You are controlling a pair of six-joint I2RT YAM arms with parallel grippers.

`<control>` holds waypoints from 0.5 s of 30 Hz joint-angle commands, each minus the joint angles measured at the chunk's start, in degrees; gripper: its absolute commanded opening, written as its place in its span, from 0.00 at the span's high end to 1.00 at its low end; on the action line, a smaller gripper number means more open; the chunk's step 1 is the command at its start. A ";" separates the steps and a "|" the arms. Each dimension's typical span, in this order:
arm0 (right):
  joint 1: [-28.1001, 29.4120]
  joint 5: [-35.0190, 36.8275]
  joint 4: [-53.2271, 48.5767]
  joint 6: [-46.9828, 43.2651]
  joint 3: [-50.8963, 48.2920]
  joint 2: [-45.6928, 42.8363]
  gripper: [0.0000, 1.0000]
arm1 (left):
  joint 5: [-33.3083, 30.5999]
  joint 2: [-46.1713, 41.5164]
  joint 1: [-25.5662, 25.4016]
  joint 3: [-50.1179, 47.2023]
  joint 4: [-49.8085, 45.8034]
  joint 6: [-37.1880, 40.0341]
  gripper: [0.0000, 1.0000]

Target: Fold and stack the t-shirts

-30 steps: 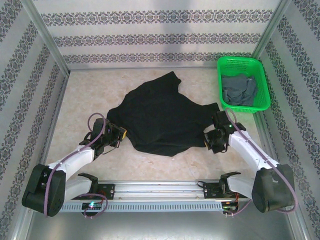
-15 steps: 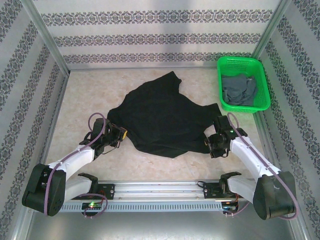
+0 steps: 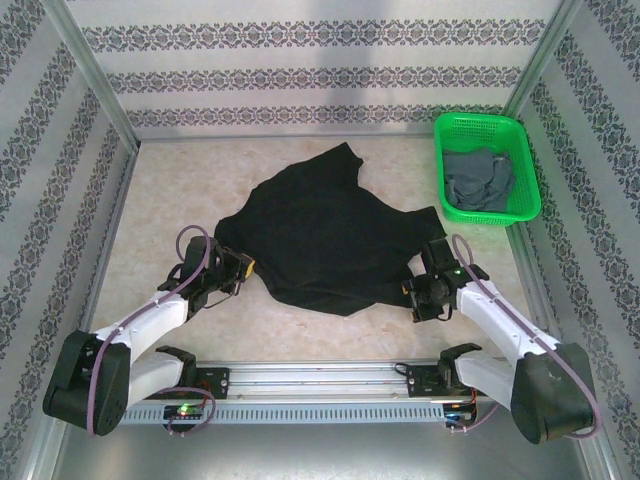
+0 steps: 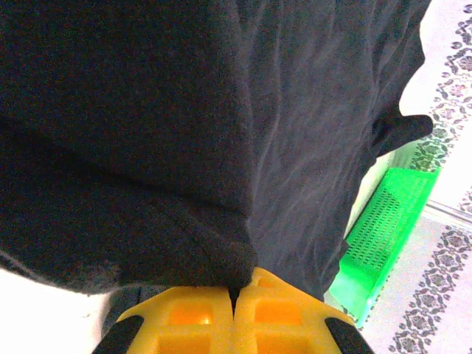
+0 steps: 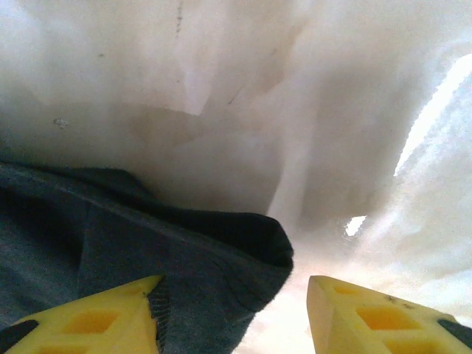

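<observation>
Seemingly left tool [image 4: 236,291] pinches black t-shirt [image 4: 147,110], edge hidden.

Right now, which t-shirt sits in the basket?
The dark grey t-shirt, bunched in the green basket at far right. The black t-shirt lies spread on the table, outside it.

The black tee [image 3: 320,240] lay mid-frame in the top view, spread mostly flat but pretty rumpled. One sleeve poked toward the upper middle and another out to the right. Its lower-left edge was pinched in my left pincer [image 3: 243,268]. The dark grey tee [image 3: 478,180] sat crumpled in the green basket [image 3: 480,119], upper right.
</observation>
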 commanded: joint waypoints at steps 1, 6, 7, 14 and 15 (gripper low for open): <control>0.30 0.90 2.89 3.06 -2.89 -0.85 0.47 | 0.32 -1.37 -0.47 0.37 1.10 0.53 1.00; 0.21 0.49 11.43 3.93 -3.29 4.27 0.53 | 0.89 -1.75 -0.53 0.28 0.60 0.57 1.00; 0.34 0.11 11.33 3.76 -2.49 5.43 0.56 | 1.00 -1.94 -0.50 0.31 0.35 0.64 1.00; -2.10 3.52 10.49 0.41 1.49 7.13 0.98 | 2.41 -2.82 -0.57 0.33 -0.80 0.63 1.00; -3.23 5.00 8.14 -2.13 3.65 6.73 1.00 | 2.82 -2.77 -1.14 0.45 -1.00 0.53 1.00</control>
